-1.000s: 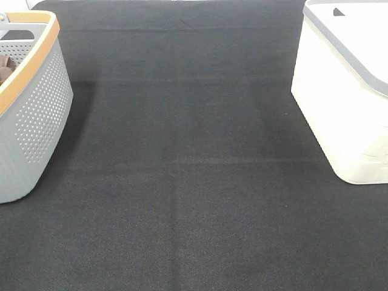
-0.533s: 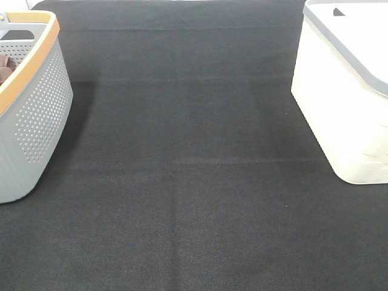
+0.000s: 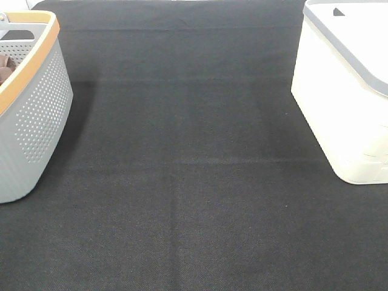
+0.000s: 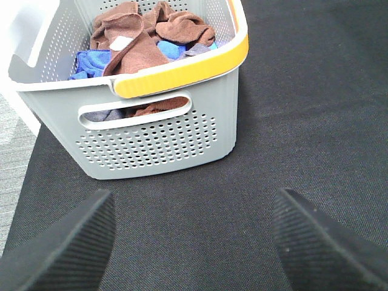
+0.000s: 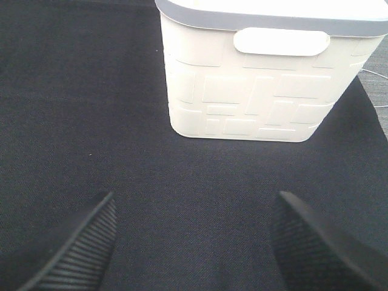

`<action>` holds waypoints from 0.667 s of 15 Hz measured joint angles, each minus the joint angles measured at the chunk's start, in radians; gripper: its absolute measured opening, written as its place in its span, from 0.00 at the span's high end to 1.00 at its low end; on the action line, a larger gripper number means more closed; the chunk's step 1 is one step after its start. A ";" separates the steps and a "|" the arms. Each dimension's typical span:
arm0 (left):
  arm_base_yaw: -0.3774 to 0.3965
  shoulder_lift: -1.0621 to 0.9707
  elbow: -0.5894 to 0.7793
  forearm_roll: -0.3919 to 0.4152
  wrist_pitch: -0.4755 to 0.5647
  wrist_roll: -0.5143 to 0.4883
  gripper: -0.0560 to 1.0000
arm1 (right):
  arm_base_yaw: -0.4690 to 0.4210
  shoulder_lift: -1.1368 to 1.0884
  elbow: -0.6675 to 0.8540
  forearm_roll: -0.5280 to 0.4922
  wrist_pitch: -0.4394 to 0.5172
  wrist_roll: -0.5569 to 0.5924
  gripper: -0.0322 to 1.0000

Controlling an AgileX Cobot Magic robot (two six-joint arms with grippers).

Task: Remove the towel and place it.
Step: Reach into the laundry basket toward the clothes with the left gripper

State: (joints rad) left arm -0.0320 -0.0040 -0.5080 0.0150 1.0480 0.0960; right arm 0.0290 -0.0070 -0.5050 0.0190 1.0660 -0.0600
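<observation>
Nothing moved: towel [image 4: 182, 27] sits in basket [image 4: 151, 142] beyond wide left tool [image 4: 193, 203]; right tool [image 5: 194, 203] wide.

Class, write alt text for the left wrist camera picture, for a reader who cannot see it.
A grey perforated basket with a yellow-orange rim holds a crumpled rust-brown towel over a blue cloth. It stands on a black mat, and the open, empty left gripper points toward it.

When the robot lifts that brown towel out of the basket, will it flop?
Probably floppy: the towel lies crumpled in soft folds. It may drag the blue cloth lying against it. Likely light, since it looks thin.
</observation>
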 joint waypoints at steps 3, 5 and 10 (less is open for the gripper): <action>0.000 0.000 0.000 0.000 0.000 0.000 0.29 | 0.000 0.000 0.000 0.000 0.000 0.000 0.31; 0.000 0.000 0.000 0.000 0.000 0.000 0.29 | 0.000 0.000 0.000 0.000 0.000 0.000 0.31; 0.000 0.000 0.000 0.000 0.000 0.001 0.29 | 0.000 0.000 0.000 0.000 0.000 0.000 0.31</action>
State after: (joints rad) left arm -0.0320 -0.0040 -0.5080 0.0150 1.0480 0.0970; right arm 0.0290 -0.0070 -0.5050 0.0190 1.0660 -0.0600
